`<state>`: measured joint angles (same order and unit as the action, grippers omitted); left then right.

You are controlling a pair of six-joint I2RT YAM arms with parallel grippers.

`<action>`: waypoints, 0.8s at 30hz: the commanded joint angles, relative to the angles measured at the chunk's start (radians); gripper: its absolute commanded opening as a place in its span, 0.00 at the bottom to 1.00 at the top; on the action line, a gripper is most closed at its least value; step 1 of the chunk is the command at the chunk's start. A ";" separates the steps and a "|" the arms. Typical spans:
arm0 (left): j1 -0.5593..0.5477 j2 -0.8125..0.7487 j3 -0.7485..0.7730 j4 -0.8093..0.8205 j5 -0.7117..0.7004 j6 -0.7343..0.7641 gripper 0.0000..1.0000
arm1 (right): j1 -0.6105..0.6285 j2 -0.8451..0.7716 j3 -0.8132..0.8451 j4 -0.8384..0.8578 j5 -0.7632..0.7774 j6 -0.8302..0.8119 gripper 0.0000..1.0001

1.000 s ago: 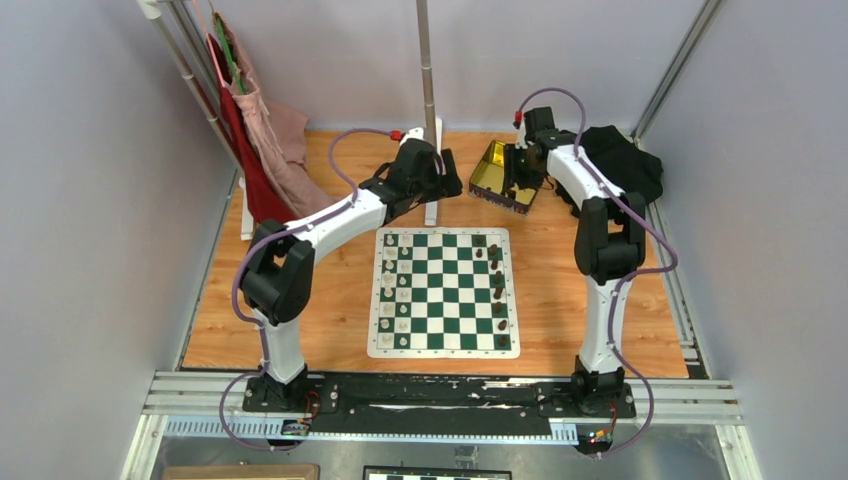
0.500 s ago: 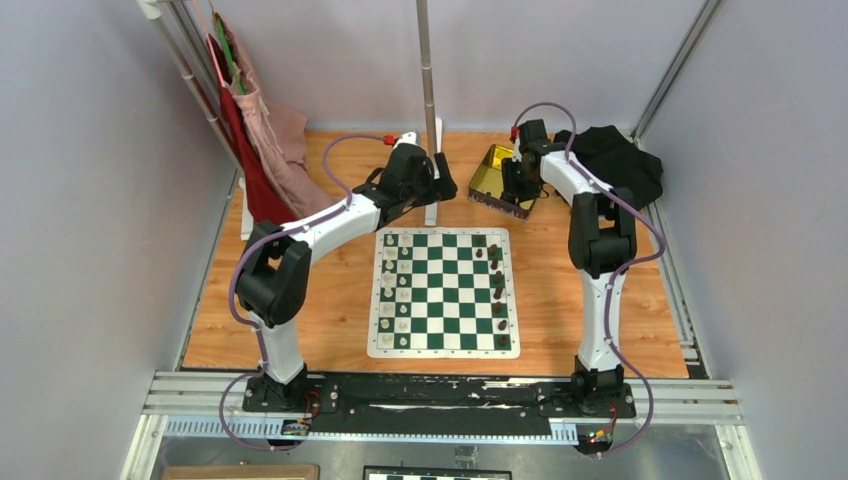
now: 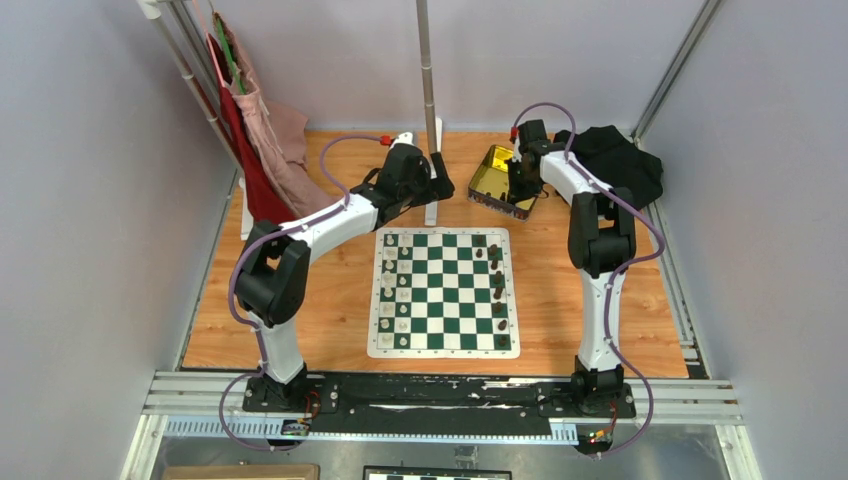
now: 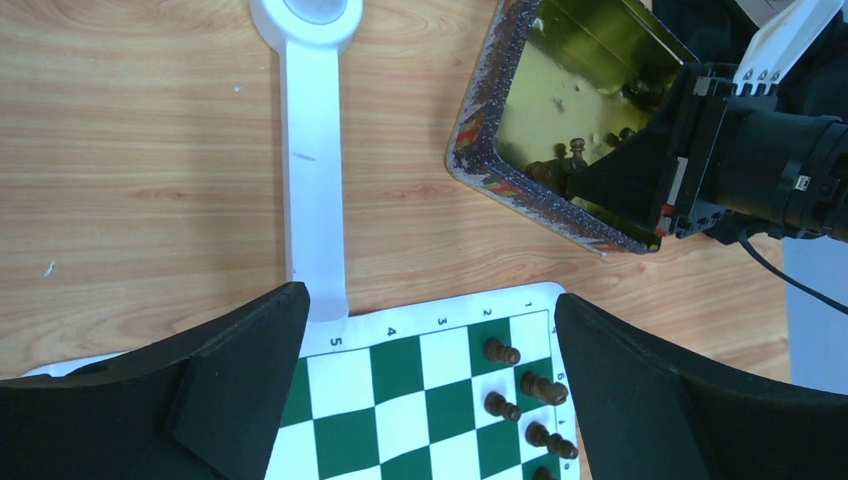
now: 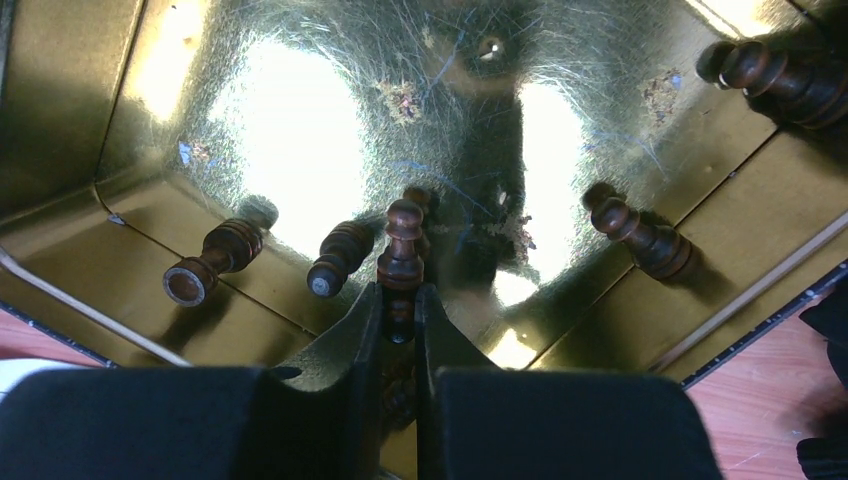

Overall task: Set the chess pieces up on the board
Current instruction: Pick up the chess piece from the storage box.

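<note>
The green-and-white board (image 3: 443, 290) lies mid-table, with dark brown chess pieces (image 3: 497, 280) along its right columns. More dark pieces lie loose in the gold tin (image 3: 486, 172) behind the board. My right gripper (image 5: 400, 300) reaches into that tin (image 5: 300, 120) and is shut on one dark piece (image 5: 403, 240), whose head sticks out past the fingertips. Other pieces (image 5: 215, 262) (image 5: 640, 235) lie on either side of it. My left gripper (image 4: 430, 305) hangs open over the board's far edge (image 4: 420, 400), near the placed dark pieces (image 4: 500, 352), holding nothing.
Cream-white pieces (image 3: 388, 285) fill the board's left columns. A white stand foot (image 4: 315, 150) with its pole (image 3: 428, 90) sits just behind the board, next to the left gripper. Red and pink cloths (image 3: 255, 140) hang at back left. A black cloth (image 3: 620, 160) lies at back right.
The right gripper went down into the tin and shut on a dark piece. The left arm shifted slightly left and stayed open.
</note>
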<state>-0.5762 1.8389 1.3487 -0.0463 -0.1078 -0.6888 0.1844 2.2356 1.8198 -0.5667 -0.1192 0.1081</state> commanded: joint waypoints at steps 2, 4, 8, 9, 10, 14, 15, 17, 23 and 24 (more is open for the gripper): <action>0.009 -0.044 0.000 0.026 0.010 -0.005 1.00 | 0.013 -0.016 0.036 -0.027 0.041 -0.013 0.00; 0.010 -0.046 0.000 0.025 0.007 -0.005 1.00 | 0.012 -0.025 0.052 -0.021 0.040 -0.015 0.00; 0.010 -0.048 0.002 0.025 0.005 -0.006 1.00 | 0.012 -0.048 0.063 0.014 0.040 -0.018 0.00; 0.010 -0.048 0.002 0.024 0.005 -0.006 1.00 | 0.013 -0.048 0.070 0.013 0.042 -0.019 0.00; 0.010 -0.049 0.002 0.023 0.005 -0.006 1.00 | 0.012 -0.050 0.076 0.014 0.044 -0.020 0.00; 0.010 -0.053 0.004 0.019 0.004 -0.005 1.00 | 0.011 -0.053 0.087 0.022 0.044 -0.028 0.00; 0.010 -0.055 0.003 0.019 0.001 -0.004 1.00 | 0.010 -0.054 0.087 0.026 0.046 -0.028 0.00; 0.010 -0.056 0.002 0.016 0.000 -0.003 1.00 | 0.011 -0.057 0.086 0.033 0.048 -0.029 0.00; 0.009 -0.070 -0.006 0.011 -0.006 0.001 1.00 | 0.011 -0.088 0.061 0.069 0.049 -0.038 0.00; 0.010 -0.072 -0.009 0.011 -0.006 0.002 1.00 | 0.012 -0.096 0.054 0.075 0.048 -0.040 0.00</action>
<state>-0.5724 1.8210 1.3487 -0.0471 -0.1085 -0.6907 0.1852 2.2177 1.8767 -0.5220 -0.0917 0.0875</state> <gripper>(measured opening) 0.997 0.132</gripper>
